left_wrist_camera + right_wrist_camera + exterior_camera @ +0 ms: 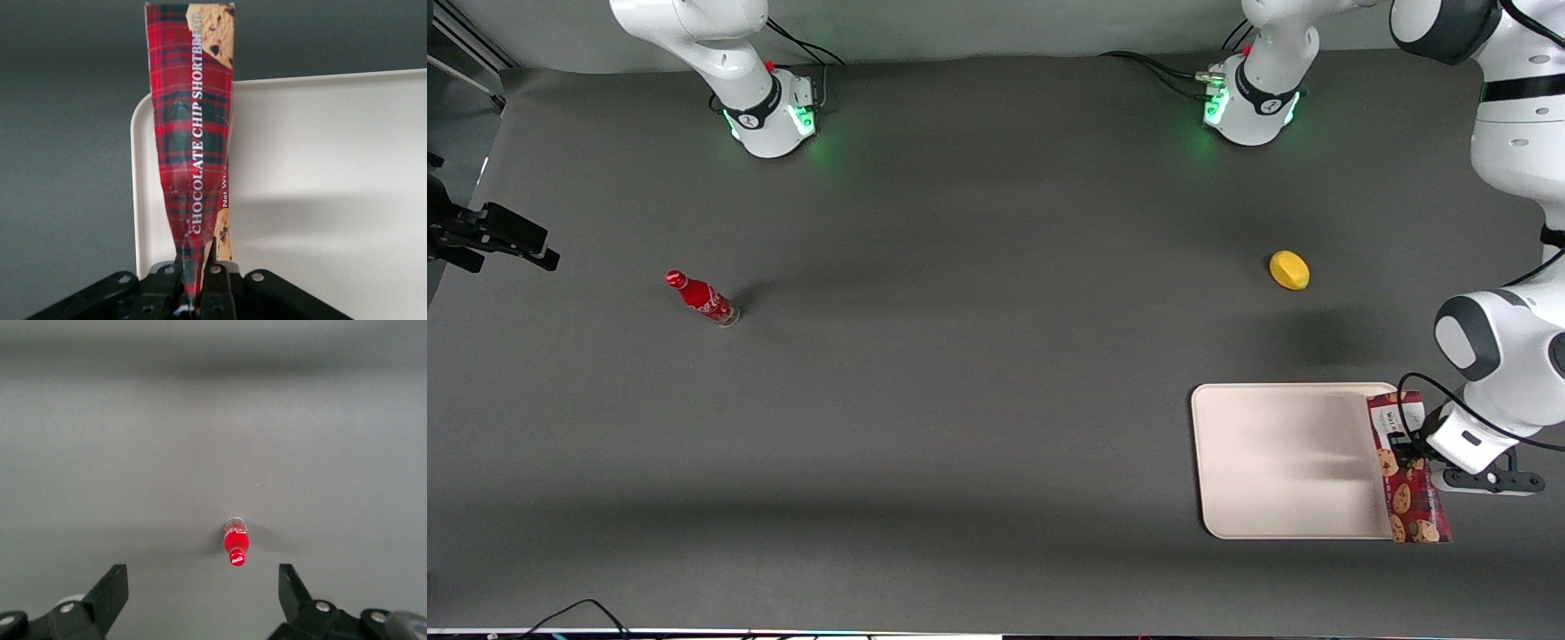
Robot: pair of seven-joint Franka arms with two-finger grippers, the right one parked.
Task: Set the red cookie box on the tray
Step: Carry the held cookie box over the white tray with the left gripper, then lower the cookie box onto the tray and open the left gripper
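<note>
Chocolate chip shortbread box (1407,471) lifted over the cream tray (1280,462) edge at the working arm's end, bare tray alongside. Pincer (195,283) clamped tight on its crushed side.

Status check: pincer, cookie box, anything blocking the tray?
Pincer shut on red cookie box, at the tray edge. Box not yet laid flat. Lemon and bottle well off.

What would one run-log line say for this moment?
gripper: shut on red cookie box | box: over tray edge | placement: not yet released
</note>
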